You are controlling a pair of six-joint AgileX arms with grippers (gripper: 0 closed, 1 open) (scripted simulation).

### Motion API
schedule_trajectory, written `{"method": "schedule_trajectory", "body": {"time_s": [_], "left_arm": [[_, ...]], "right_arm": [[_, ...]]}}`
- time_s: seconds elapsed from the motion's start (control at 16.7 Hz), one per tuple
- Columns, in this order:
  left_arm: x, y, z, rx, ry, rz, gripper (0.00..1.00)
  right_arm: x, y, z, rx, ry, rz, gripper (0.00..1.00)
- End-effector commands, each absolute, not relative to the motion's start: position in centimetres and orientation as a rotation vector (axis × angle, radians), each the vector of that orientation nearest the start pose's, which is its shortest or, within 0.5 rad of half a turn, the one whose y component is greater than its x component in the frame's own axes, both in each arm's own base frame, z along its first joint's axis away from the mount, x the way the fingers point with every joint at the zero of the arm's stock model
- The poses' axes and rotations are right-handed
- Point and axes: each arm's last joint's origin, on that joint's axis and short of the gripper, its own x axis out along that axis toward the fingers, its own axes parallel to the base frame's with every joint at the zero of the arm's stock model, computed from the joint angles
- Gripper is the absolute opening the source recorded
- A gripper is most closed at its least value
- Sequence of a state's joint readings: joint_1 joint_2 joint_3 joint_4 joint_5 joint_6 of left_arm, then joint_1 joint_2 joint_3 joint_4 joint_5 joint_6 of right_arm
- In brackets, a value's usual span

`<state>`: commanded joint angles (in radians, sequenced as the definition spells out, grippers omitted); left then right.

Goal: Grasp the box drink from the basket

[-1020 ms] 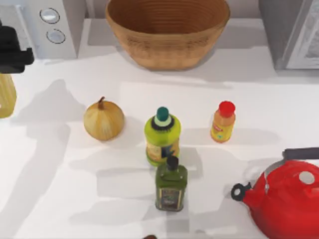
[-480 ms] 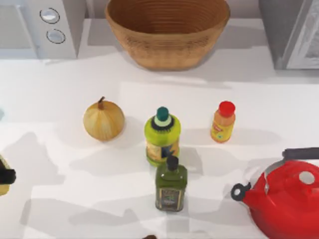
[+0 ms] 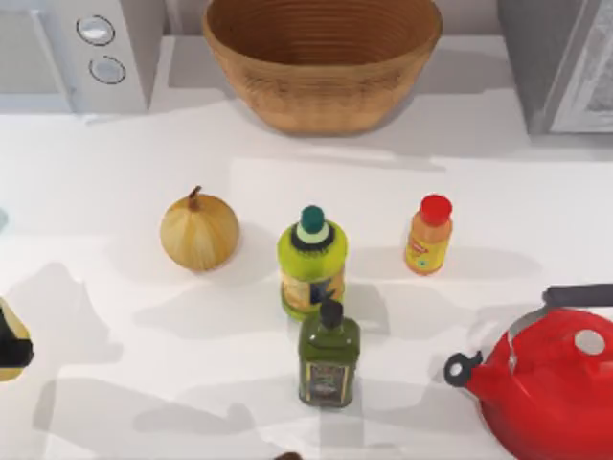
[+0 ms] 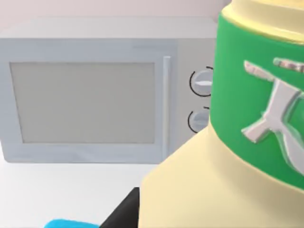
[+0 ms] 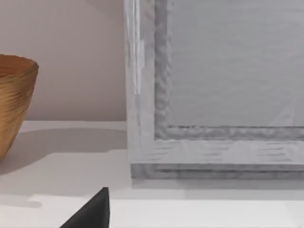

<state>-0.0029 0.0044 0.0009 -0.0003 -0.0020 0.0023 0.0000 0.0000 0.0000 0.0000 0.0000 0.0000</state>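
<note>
The box drink, a cream-yellow carton, sits at the table's left edge, well in front and to the left of the basket. My left gripper is shut on it, seen as a black band across the carton. In the left wrist view the box drink looms close, with a green band bearing a silvery mark. A black finger lies against its side. The tan wicker basket stands at the back middle of the table. A dark part of my right gripper shows in the right wrist view.
An onion, a yellow-green bottle, an orange red-capped bottle and a dark green bottle stand mid-table. A red kettle sits front right. A microwave stands back left and a grey appliance back right.
The left gripper carried the box drink from the left edge's back part toward the front. Over the last half second it has barely shifted.
</note>
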Motion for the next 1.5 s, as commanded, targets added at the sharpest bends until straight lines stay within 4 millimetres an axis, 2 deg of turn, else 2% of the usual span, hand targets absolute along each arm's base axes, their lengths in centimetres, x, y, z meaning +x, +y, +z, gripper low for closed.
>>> {"method": "schedule_trajectory", "body": {"time_s": [0.12, 0.36, 0.6, 0.9, 1.08, 1.26, 1.5], "left_arm": [[10.6, -0.2, 16.2, 0.001, -0.002, 0.004, 0.0], [11.4, -0.6, 18.1, -0.018, -0.03, 0.077, 0.0], [13.8, -1.5, 19.5, -0.032, 0.014, 0.216, 0.0], [17.7, -3.7, 19.1, -0.009, 0.092, 0.397, 0.0], [19.2, -5.0, 19.0, -0.012, 0.088, 0.475, 0.0], [19.9, -5.7, 19.1, -0.024, 0.072, 0.512, 0.0], [19.8, -5.6, 18.9, -0.019, 0.076, 0.515, 0.0]], "right_arm": [[10.6, -0.1, 16.0, 0.0, 0.0, 0.0, 1.0], [10.6, -0.1, 16.0, 0.0, 0.0, 0.0, 1.0], [10.6, -0.1, 16.0, 0.0, 0.0, 0.0, 1.0], [10.6, -0.1, 16.0, 0.0, 0.0, 0.0, 1.0], [10.6, -0.1, 16.0, 0.0, 0.0, 0.0, 1.0], [10.6, -0.1, 16.0, 0.0, 0.0, 0.0, 1.0], [10.6, -0.1, 16.0, 0.0, 0.0, 0.0, 1.0]]}}
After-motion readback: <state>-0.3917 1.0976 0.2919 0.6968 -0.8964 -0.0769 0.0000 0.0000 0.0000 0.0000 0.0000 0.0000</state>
